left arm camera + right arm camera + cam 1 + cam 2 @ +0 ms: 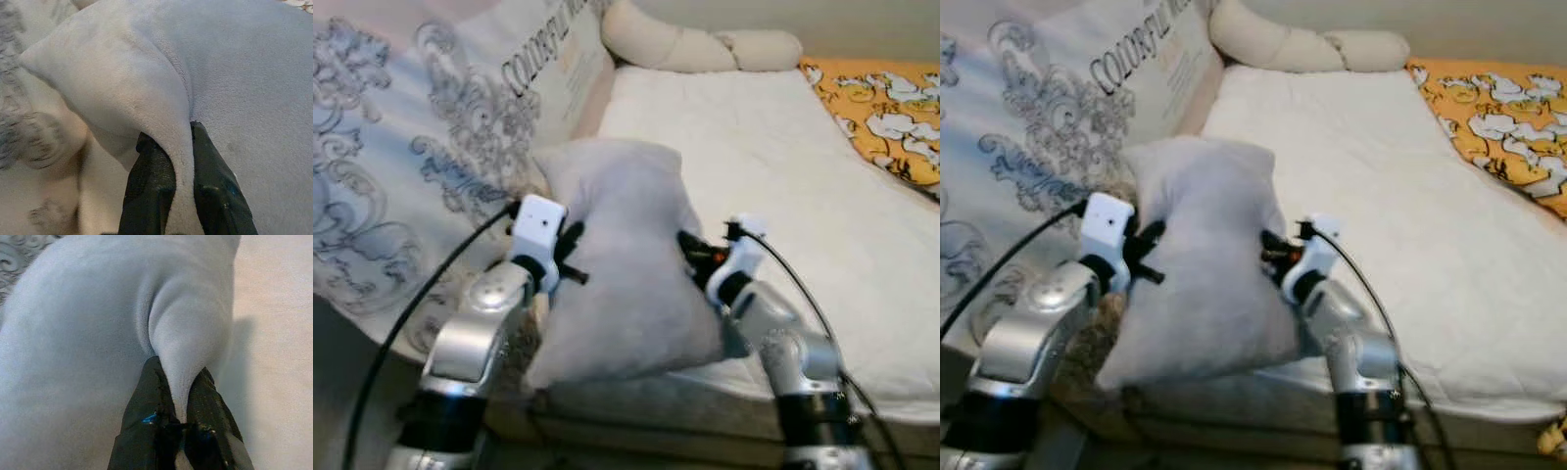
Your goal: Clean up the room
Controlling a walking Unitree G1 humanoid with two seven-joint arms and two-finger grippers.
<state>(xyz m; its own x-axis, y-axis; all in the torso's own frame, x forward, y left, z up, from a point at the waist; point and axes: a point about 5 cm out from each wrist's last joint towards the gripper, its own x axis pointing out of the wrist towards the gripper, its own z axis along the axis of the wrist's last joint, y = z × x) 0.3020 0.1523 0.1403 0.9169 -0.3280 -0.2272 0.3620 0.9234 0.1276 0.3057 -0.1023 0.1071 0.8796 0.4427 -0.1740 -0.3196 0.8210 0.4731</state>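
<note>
Pale bedding is filling the scene: a white mattress [773,196] with a patterned cover spread over the upright backrest along its left side. Both arms are holding a grey pillow [622,264] at the near edge of the bed. Left end effector [180,196] is pinching a fold of the pillow's left edge between its black fingers; right end effector [181,406] is clamping a ridge of the right edge likewise. Plush and slack, the pillow is probably light and will sag, so gripping opposite edges looks sound. Beyond are lying a cream bolster [705,44] and an orange printed blanket [886,108].
</note>
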